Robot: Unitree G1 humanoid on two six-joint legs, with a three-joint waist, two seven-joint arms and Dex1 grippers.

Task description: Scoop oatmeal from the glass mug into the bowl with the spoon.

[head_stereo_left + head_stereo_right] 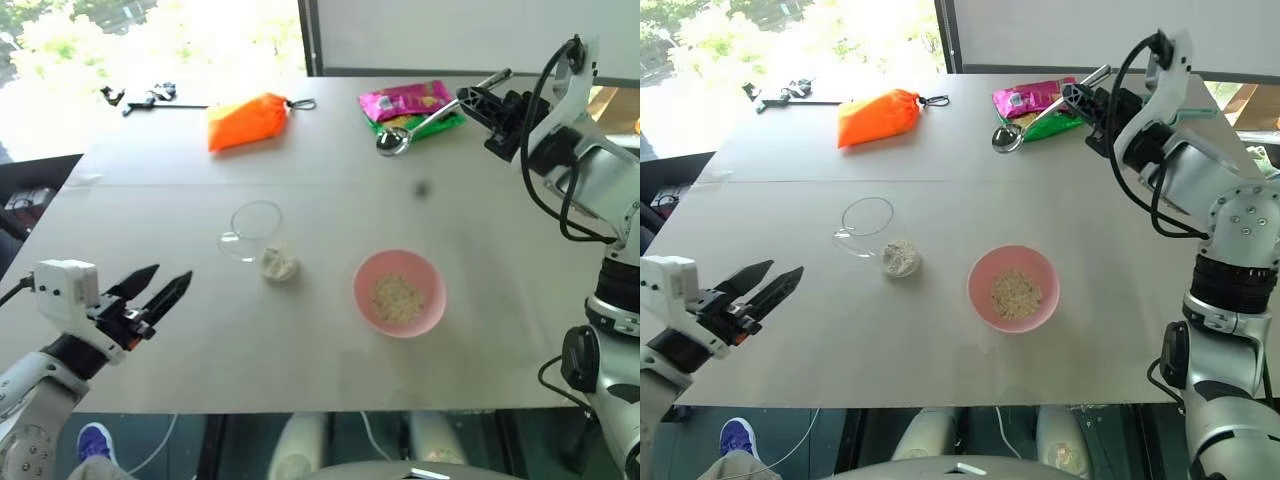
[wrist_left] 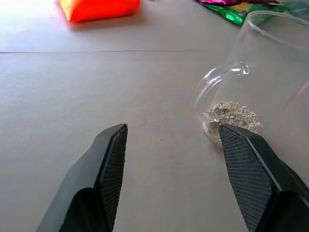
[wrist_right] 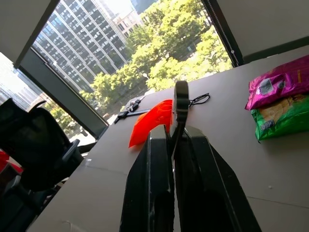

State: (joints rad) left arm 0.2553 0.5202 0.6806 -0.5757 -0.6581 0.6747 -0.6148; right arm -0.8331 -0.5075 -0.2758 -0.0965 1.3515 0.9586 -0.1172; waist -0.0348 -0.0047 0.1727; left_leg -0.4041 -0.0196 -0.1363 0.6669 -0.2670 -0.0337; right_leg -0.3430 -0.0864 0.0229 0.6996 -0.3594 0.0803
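The glass mug [image 1: 255,230] stands left of the table's middle, with pale oatmeal [image 1: 279,264] in its bottom. To its right sits the pink bowl [image 1: 427,310], holding a small heap of oatmeal [image 1: 398,298]. My right gripper [image 1: 468,100] hangs above the far right of the table, shut on the handle of the silver spoon [image 1: 425,124], whose small bowl points left and down. My left gripper [image 1: 172,272] is open and empty near the front left edge, apart from the mug. In the left wrist view the mug's handle [image 2: 217,87] faces these fingers.
An orange pouch [image 1: 248,120] lies at the back of the table. Pink and green snack packets [image 1: 410,100] lie beneath the spoon. Small black items [image 1: 140,97] sit at the far left corner. The table's front edge [image 1: 300,410] is close to me.
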